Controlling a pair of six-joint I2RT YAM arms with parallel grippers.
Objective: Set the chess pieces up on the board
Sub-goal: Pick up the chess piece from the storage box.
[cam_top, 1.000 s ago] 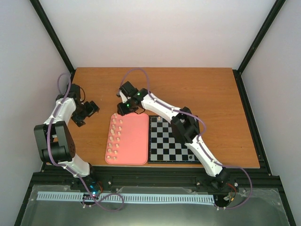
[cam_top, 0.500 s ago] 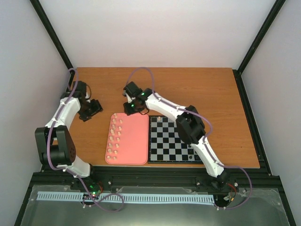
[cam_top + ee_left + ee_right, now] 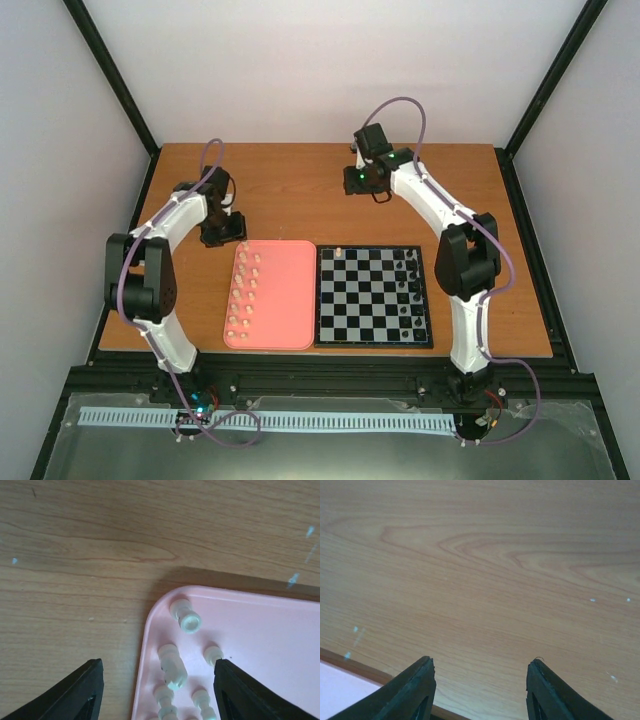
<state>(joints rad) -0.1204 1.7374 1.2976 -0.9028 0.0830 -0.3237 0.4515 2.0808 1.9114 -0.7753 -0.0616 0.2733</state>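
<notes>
While the white chess pieces (image 3: 243,290) mostly lie on the pink tray (image 3: 290,300) left of the board (image 3: 372,295) (one stands on the board), the left gripper (image 3: 222,232) hovers, jaws spread, over the tray's top-left corner, likely next to descend and pinch one, and the right gripper (image 3: 365,180) idles, jaws released, at upper centre.

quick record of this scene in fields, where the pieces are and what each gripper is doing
white pieces: most on the pink tray, one near the board's far left corner
black pieces: along the board's right side
left gripper: open, empty, over the tray's far left corner
right gripper: open, empty, over the bare table
</notes>
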